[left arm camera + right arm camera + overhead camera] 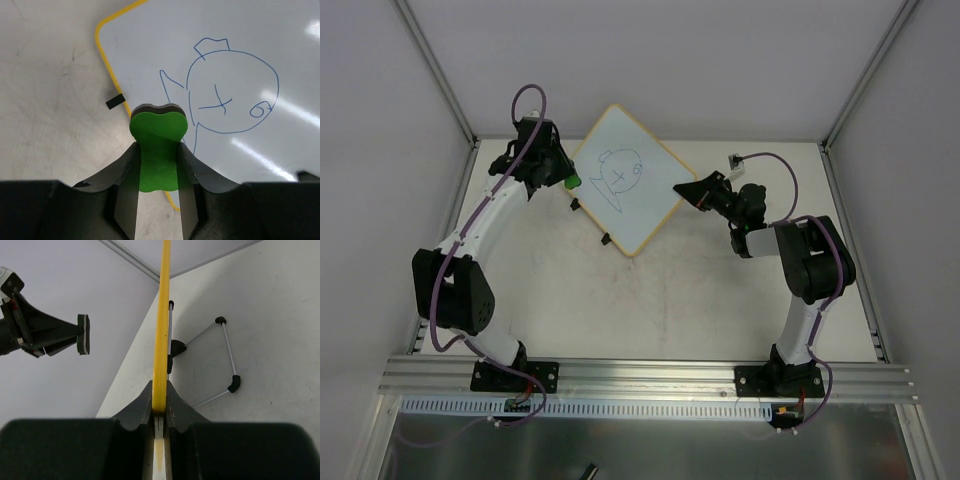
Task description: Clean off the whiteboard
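While the right hand point(681, 188) pinches the whiteboard point(630, 212), one corner pointing away, the left hand point(564, 179) clenches an eraser point(157, 129).

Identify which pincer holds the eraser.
The left pincer grips the green eraser; the right pincer clamps the whiteboard edge instead.

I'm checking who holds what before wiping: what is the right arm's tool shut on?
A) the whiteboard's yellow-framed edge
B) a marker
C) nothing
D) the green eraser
A: the right tool grips the whiteboard by its yellow edge; the green eraser is in the left tool.
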`<move>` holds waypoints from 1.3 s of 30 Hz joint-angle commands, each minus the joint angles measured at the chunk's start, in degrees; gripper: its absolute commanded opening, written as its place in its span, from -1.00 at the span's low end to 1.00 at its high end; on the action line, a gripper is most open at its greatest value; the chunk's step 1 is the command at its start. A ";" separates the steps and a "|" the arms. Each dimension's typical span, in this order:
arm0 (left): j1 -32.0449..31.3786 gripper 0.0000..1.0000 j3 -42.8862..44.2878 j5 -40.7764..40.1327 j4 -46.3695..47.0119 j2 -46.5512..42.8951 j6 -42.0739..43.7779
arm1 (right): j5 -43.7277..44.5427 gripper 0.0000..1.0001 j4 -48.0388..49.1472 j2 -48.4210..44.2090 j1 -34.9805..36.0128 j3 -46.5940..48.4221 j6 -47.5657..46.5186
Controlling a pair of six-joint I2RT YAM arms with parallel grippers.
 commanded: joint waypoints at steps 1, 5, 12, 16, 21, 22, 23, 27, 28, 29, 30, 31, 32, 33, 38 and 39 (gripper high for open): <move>2.68 -1.00 6.64 8.06 3.14 3.79 0.95 | -2.97 -1.00 3.92 -0.88 1.94 1.81 -1.00; 4.17 -1.00 14.71 12.29 5.53 11.17 -0.54 | -2.97 -1.00 3.83 -0.44 2.29 2.33 -0.82; 4.18 -1.00 24.94 18.70 7.02 24.52 -4.32 | -2.71 -1.00 3.48 -0.18 2.55 2.60 -1.08; 3.03 -1.00 23.19 18.27 12.72 27.70 -2.04 | -2.53 -1.00 1.90 -0.79 3.26 2.77 -2.48; 3.03 -1.00 23.01 18.27 16.77 29.64 0.77 | -2.71 -1.00 1.90 -0.88 3.35 2.77 -2.40; 3.03 -1.00 22.57 18.79 17.82 29.64 1.21 | -2.62 -1.00 1.90 -0.88 3.35 2.77 -2.40; 3.03 -1.00 21.78 19.23 18.88 29.73 1.30 | -2.62 -1.00 1.90 -0.79 3.35 2.77 -2.40; 3.47 -1.00 21.34 18.62 20.73 30.08 0.78 | -3.06 -1.00 1.64 -0.71 3.35 2.95 -1.88; 3.73 -1.00 20.73 18.45 20.82 29.91 -0.10 | -3.06 -1.00 1.64 -0.71 3.35 2.86 -1.87; 4.00 -1.00 20.03 19.05 20.91 29.73 -0.28 | -3.06 -1.00 1.64 -0.79 3.35 2.95 -1.87; 4.17 -1.00 19.93 19.41 21.00 29.82 0.24 | -2.97 -0.99 1.64 -0.79 3.26 2.95 -1.87; 4.18 -1.00 19.93 19.67 21.00 29.91 0.68 | -2.88 -1.00 1.55 -0.62 3.34 3.04 -1.87; 4.18 -1.00 19.93 19.76 21.08 29.99 1.03 | -2.97 -1.00 1.63 -0.44 3.26 3.12 -1.79; 4.18 -1.00 19.93 19.50 21.08 30.17 1.56 | -3.06 -1.00 1.55 -0.35 3.34 3.30 -1.61; 6.19 -1.00 19.31 21.95 21.35 31.57 0.51 | -3.06 -1.00 1.28 -0.35 3.34 3.21 -1.61; 6.55 -1.00 19.58 22.92 21.26 32.62 -0.01 | -2.97 -1.00 1.28 -0.35 3.26 3.21 -1.70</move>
